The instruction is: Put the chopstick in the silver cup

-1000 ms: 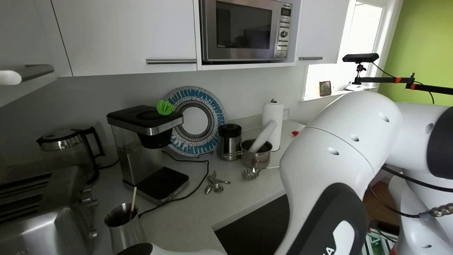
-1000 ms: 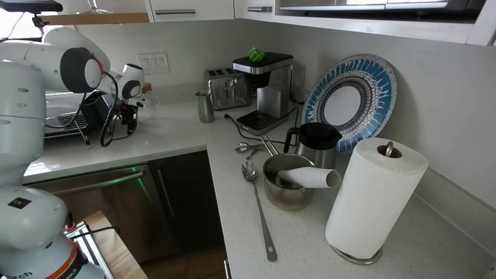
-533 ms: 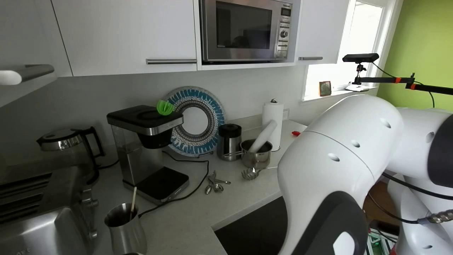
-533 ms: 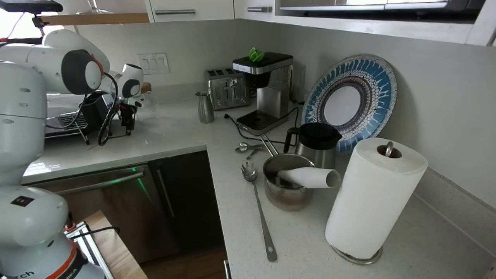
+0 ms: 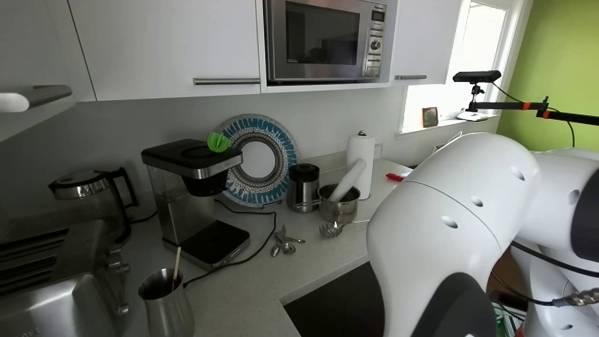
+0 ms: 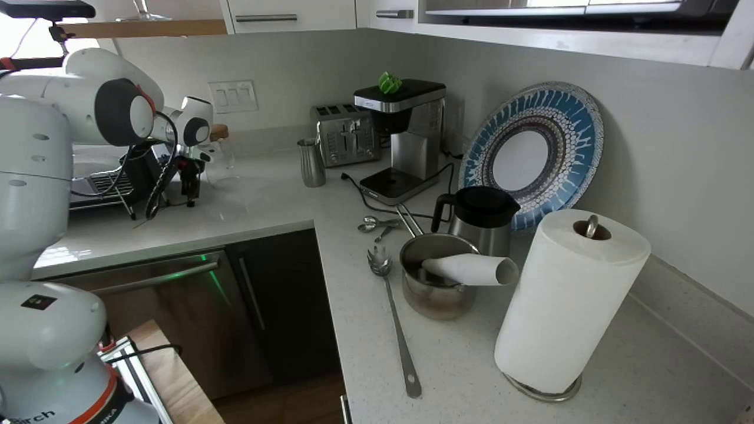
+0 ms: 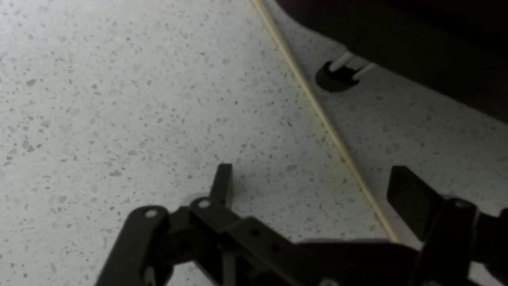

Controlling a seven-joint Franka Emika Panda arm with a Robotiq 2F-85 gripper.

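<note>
Since the earlier frame, the arm has dipped, and the tool has drifted slightly farther from the cup, as an exterior view shows us. In the wrist view the tool enters from the bottom, its fingers spread wide and holding nothing. Between them slants the chopstick, lying on the speckled worktop, nearer the finger on the picture's right. We cannot tell how high the fingers stand above it, and neither end shows clearly. Just beside it, a dark object with a small foot juts in at upper right. In an exterior view, the tool hangs left of the worktop's inner corner, back from the front edge. The cup stands upright toward the back corner, just beside the toaster; a pale stick already leans in it.

We judge the chopstick to be bare wood: very light, stiff, not too slippery, yet thin enough to roll at a nudge or snap if pressed hard against the worktop. We would set the tool square across it, reach almost to the worktop and pinch gently between its middle and one end, clear of the dark object. That leaves a long free end for the cup, though it may swivel if its tip meets the rim.
</note>
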